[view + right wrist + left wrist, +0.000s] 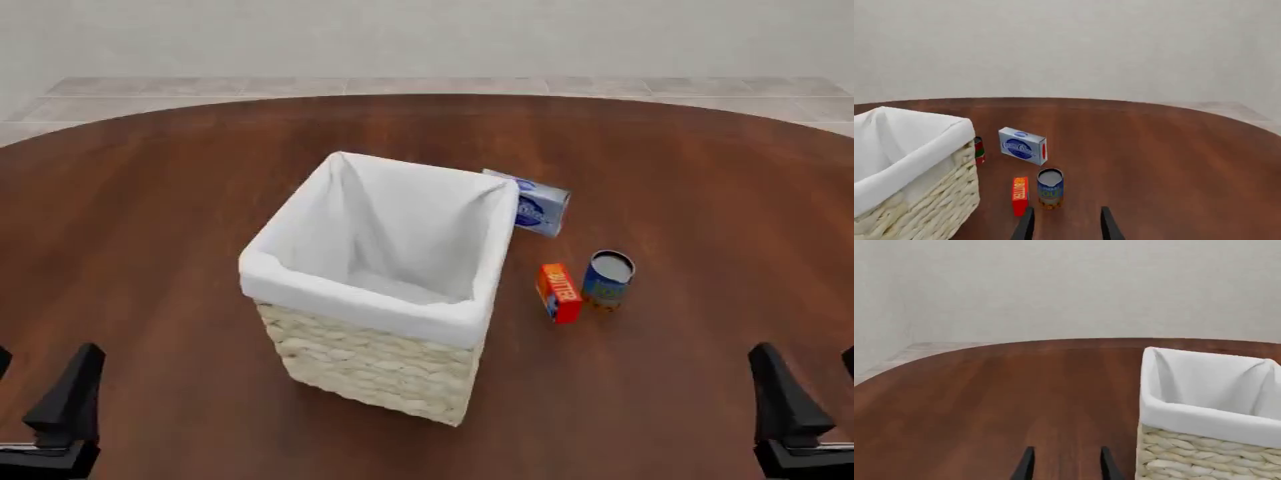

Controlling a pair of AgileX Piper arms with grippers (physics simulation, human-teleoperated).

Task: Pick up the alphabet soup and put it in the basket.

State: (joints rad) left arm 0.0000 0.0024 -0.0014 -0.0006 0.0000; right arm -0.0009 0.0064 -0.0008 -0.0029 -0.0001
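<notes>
The alphabet soup point(609, 277) stands upright on the brown counter point(694, 180) at about four o'clock from the counter's middle, just beside a red-orange box point(559, 292) on its left, and both sit near the right wall of the basket point(380, 300), apart from it. A blue-and-white box point(533, 206) lies at roughly eleven o'clock from the can, by the basket's far right corner. The left gripper point(1065, 465) and right gripper point(1066, 225) hover low at the near edge, jaws released and holding nothing.
</notes>
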